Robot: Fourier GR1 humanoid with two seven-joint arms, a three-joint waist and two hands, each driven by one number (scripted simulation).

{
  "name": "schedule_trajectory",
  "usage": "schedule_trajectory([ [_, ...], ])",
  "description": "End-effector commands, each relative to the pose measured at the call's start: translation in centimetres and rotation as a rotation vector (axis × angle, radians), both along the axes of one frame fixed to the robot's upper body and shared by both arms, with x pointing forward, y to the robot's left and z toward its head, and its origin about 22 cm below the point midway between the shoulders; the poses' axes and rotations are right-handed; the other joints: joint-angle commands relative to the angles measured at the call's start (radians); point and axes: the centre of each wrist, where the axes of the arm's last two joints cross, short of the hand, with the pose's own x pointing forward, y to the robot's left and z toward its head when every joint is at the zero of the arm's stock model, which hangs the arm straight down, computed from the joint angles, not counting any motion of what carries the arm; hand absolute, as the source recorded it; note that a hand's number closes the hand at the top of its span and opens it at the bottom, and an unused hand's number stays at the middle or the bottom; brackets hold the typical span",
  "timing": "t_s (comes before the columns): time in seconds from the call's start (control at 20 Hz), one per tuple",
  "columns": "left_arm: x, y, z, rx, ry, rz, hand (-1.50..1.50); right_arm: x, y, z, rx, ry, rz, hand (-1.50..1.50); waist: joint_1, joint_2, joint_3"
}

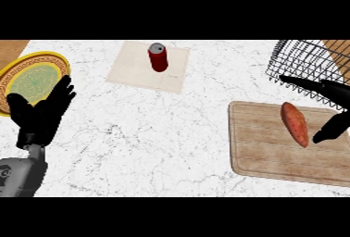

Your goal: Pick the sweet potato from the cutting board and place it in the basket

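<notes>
marble counter: right hand open beside sweet potato on cutting board.

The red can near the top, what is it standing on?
The red can stands on a pale square mat lying on the marble counter. The mat under the can's base is hidden.

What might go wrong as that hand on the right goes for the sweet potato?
The right hand is open, thumb beside the sweet potato and fingers spread toward the wire basket. Closing like that, it might nudge the tapered sweet potato along the cutting board rather than wrap it. The basket's rim is close by, so a lift could catch on the wires.
</notes>
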Motion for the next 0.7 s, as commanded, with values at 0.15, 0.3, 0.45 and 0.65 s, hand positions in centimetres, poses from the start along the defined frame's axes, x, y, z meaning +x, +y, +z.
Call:
schedule_trajectory([
  [0.15, 0.8, 0.0, 0.3, 0.006, -0.011, 0.0, 0.0, -0.3, -1.0, -3.3, -0.047, 0.074, 0.1, -1.5, -0.001, 0.003, 0.0],
  [0.3, 0.1, -0.2, -1.1, -0.004, 0.001, 0.022, 0.0, 1.5, -1.0, 0.3, -0.047, 0.069, 0.103, -1.5, -0.006, -0.001, -0.001],
  [0.45, -0.3, 1.0, -0.3, -0.003, -0.018, 0.0, 0.0, 0.2, -2.0, -1.9, -0.02, 0.063, 0.1, -1.5, -0.006, -0.001, 0.0],
  [0.65, 0.8, 0.5, 0.1, -0.017, -0.004, 0.018, 0.0, -0.4, -3.4, -2.0, 0.016, 0.077, 0.125, -1.5, -0.006, 0.003, 0.0],
])
